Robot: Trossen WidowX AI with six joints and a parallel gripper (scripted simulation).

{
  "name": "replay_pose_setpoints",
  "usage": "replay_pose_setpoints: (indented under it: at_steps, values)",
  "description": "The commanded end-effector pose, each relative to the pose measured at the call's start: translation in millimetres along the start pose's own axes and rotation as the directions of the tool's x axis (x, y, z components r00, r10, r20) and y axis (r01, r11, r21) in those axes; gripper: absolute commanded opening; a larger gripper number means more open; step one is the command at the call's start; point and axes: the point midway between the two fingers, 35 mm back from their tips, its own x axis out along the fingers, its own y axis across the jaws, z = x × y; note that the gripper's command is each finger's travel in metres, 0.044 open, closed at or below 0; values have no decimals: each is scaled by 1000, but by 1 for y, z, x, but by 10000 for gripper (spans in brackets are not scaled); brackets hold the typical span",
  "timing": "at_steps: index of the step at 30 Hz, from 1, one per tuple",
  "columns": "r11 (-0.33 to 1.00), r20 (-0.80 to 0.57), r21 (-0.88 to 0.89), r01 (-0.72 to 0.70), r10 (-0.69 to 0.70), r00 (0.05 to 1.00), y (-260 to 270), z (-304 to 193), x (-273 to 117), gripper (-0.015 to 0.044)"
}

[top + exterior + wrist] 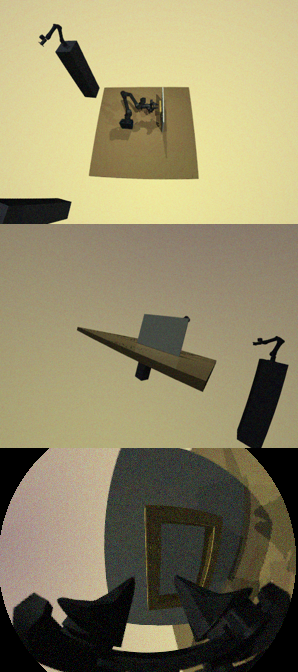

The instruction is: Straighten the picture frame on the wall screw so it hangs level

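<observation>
The picture frame (160, 105) (153, 548) is a gold-brown rectangle on the near face of the grey upright panel (163, 109) (162, 333) (125, 523). In the wrist view its top bar slopes down to the right, but the lens bends lines, so its true tilt is hard to tell. The screw and the back strip are hidden. My gripper (156, 106) (154, 579) is open and points at the frame from close in front. In the wrist view the left bar's lower part shows between the fingertips, and the right fingertip overlaps the frame's opening. Contact cannot be made out.
The panel stands on a brown table top (142, 163) (193, 369). A second arm (52, 31) (278, 343) stands on a tall dark pedestal (79, 68) (259, 402), away from the table. Another dark block (38, 211) lies at the lower left in the top view.
</observation>
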Motion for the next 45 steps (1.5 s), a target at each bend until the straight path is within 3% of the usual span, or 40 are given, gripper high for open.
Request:
replay_pose_setpoints:
  at_steps: [1, 14, 45]
  values:
    - [1000, -3, 9, -6, 6, 1000, 2, -1, 7, 260]
    - [1000, -4, 9, -7, 7, 1000, 2, -1, 27, 260]
    - [1000, -4, 9, -7, 7, 1000, 2, -1, 27, 260]
